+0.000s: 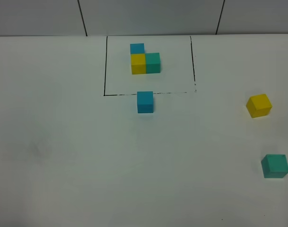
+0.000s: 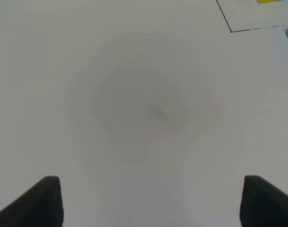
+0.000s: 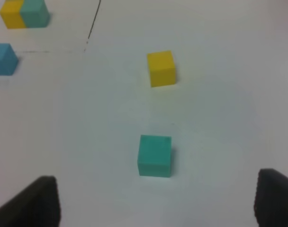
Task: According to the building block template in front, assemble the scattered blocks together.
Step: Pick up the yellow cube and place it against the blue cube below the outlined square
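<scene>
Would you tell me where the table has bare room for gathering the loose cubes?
Widest: the table left of and nearer than the blue cube. A narrower lane runs between it and the yellow cube. Crowded: the right edge by the teal cube, and the template.

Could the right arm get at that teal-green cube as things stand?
Probably yes: the teal-green cube sits alone straight ahead of the open right gripper, with only bare table between them.

Table [image 1: 63,165]: white, below my right gripper [image 3: 158,201].
Teal-green cube [image 3: 155,156]: just ahead of it.
Yellow cube [image 3: 161,68]: farther ahead.
Blue cube [image 3: 3,59], framed trio [image 3: 23,14]: far to its left.
</scene>
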`<state>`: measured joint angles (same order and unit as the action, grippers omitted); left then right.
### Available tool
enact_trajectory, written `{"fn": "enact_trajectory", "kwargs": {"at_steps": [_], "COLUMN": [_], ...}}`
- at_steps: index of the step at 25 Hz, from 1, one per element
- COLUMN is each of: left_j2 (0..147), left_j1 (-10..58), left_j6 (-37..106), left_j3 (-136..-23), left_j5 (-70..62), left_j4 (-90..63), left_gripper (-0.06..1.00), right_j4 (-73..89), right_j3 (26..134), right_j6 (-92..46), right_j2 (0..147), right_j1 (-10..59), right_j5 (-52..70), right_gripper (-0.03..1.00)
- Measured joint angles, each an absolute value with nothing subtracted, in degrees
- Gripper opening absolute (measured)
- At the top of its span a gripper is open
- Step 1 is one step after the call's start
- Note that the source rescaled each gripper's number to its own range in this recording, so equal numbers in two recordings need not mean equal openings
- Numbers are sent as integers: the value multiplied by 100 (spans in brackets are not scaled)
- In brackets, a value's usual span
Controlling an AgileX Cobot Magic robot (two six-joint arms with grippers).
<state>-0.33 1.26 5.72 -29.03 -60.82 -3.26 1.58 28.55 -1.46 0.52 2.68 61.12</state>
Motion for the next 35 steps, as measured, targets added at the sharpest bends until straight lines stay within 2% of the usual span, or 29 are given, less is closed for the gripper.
{"fn": "enact_trajectory", "kwargs": {"at_steps": [14, 19, 23, 28, 35], "left_j2": [-33, -33, -33, -33, -33], "left_j1": [126, 126, 126, 126, 126], "left_j6": [572, 572, 572, 572, 572], "left_j3": [-2903, -2903, -2903, -2903, -2903], "left_j5": [-6082, -6082, -6082, -6082, -6082], "left_j4": [-326, -326, -326, -326, -326], "left_gripper": [89, 89, 89, 88, 88], "right_j4": [135, 128, 123, 123, 123], "right_j3": [2855, 2936, 3231, 3645, 3974], "right_j6": [40, 382, 536, 466, 0], "right_j2": [59, 600, 1576, 2855, 4208], "right_j1": [268, 268, 268, 268, 268], "right_j5": [6112, 6233, 6560, 6609, 6285], "right_gripper": [67, 68, 78, 96, 100]}}
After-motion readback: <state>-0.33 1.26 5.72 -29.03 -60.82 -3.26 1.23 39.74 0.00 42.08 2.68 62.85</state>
